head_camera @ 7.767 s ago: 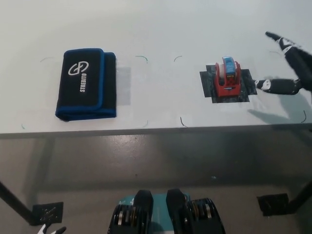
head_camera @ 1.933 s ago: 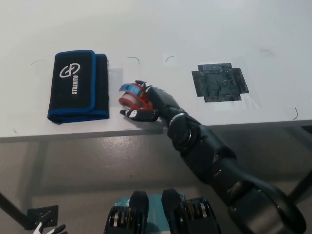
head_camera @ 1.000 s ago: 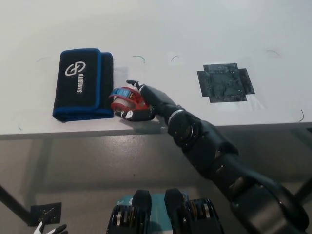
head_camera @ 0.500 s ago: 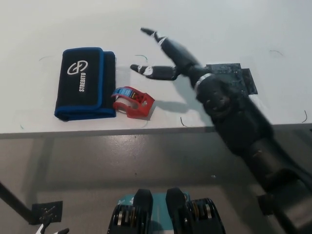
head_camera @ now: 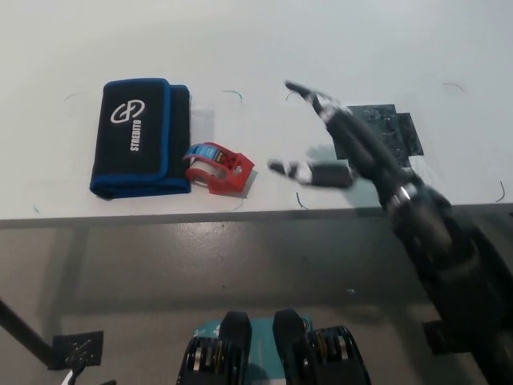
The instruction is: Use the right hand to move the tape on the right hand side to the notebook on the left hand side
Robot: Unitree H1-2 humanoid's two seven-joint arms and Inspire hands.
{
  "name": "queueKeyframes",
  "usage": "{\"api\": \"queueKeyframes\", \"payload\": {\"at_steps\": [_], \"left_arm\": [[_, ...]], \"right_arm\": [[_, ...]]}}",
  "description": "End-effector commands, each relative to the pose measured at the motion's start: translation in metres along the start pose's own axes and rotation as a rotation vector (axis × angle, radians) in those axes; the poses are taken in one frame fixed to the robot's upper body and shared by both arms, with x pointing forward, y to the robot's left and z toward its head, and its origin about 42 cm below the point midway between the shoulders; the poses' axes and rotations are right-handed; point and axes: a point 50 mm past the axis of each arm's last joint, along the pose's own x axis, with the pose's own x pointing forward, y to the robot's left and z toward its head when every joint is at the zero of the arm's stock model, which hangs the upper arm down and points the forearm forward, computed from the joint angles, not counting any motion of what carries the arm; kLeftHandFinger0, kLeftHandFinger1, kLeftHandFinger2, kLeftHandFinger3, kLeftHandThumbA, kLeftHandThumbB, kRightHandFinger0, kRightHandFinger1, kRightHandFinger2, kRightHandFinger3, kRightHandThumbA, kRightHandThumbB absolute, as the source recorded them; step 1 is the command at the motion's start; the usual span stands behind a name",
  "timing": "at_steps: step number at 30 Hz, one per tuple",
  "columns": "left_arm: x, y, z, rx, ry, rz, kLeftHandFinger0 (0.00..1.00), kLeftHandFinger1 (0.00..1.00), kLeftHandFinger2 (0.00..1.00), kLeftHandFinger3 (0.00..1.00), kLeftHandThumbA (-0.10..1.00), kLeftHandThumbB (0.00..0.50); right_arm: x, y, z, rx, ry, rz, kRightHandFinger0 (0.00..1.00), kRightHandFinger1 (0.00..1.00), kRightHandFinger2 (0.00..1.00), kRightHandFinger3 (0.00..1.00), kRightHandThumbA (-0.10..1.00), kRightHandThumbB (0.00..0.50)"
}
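The red tape dispenser (head_camera: 219,167) lies on the white table (head_camera: 264,48), touching the right edge of the black notebook with blue trim (head_camera: 141,137), near the table's front edge. My black right hand (head_camera: 341,143) hovers to the right of the tape, clear of it, fingers spread and open with nothing in it. Its arm runs down to the lower right. My left hand just shows at the bottom left edge of the head view.
A dark square patch (head_camera: 383,132) marks the table behind my right hand. Thin pen marks (head_camera: 233,94) dot the tabletop. Below the front edge are the grey floor and a table leg foot (head_camera: 78,350).
My right hand, which carried the tape to the notebook's edge and let go, has pulled back rightward. The tape stays put beside the notebook.
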Motion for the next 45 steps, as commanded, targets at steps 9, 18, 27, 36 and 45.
{"api": "queueKeyframes", "payload": {"at_steps": [9,18,27,36,45], "left_arm": [[-0.020,0.006,-0.007,0.002,0.017,0.010,0.81,0.79,0.78,1.00,0.79,0.136],[-0.022,0.000,-0.012,-0.010,0.037,0.019,0.83,0.79,0.78,1.00,0.81,0.140],[-0.024,0.006,-0.018,0.030,0.065,0.022,0.81,0.79,0.78,1.00,0.75,0.049],[-0.015,0.012,-0.020,0.053,0.054,0.010,0.84,0.80,0.79,1.00,0.79,0.065],[-0.008,0.012,-0.018,0.052,0.045,0.008,0.82,0.79,0.78,1.00,0.78,0.074]], "right_arm": [[-0.238,-0.003,0.040,0.035,-0.020,-0.111,1.00,1.00,1.00,1.00,0.95,0.370],[-0.322,0.027,0.011,0.134,0.206,-0.079,1.00,1.00,1.00,1.00,0.90,0.229],[-0.335,0.076,-0.004,0.119,0.341,-0.008,1.00,1.00,1.00,1.00,0.97,0.000],[-0.326,0.079,-0.016,0.039,0.330,0.028,1.00,1.00,1.00,1.00,1.00,0.028],[-0.326,0.070,-0.028,0.051,0.345,0.003,1.00,1.00,1.00,1.00,1.00,0.043]]}}
